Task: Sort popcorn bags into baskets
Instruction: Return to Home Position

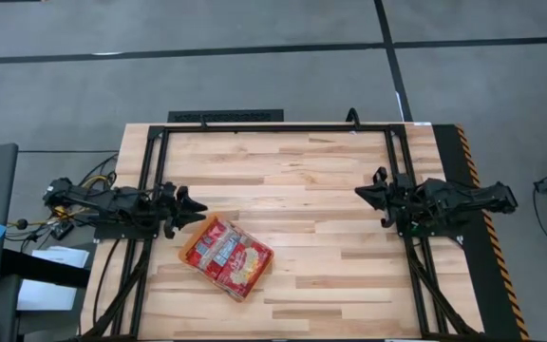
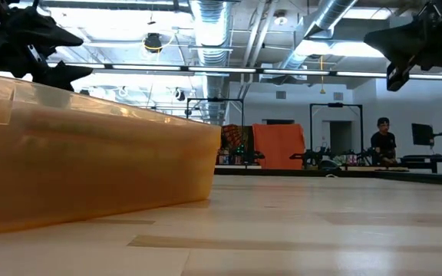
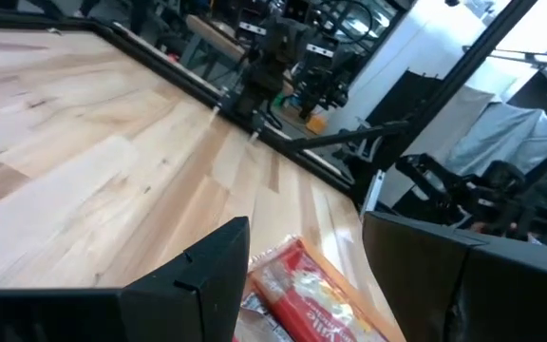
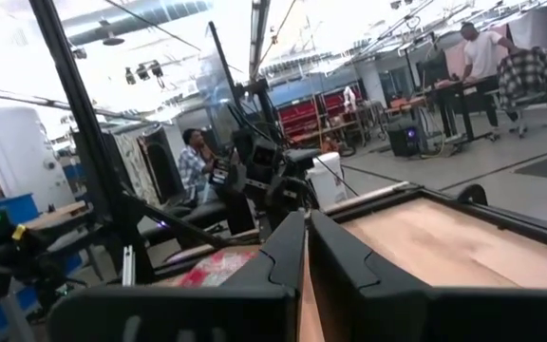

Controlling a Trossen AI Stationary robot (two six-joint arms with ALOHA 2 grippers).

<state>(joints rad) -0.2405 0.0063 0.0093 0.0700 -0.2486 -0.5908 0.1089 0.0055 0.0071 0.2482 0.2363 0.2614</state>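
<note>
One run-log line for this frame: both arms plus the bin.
left hand open, empty, raised beside orange bin | right hand shut, empty, over table, right side | popcorn bags inside bin

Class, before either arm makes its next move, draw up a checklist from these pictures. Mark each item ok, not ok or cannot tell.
1. No popcorn bags loose on the table: ok, all those seen lie in the orange bin.
2. Left gripper empty: ok, fingers open, nothing between them.
3. Right gripper empty: ok, fingers shut on nothing.
4. Both grippers clear of the bin: ok, the low view shows them high above the table.
5. Count of bags in the bin: cannot tell, they overlap.
6. Person away from the table: ok, far back in the room.
</note>
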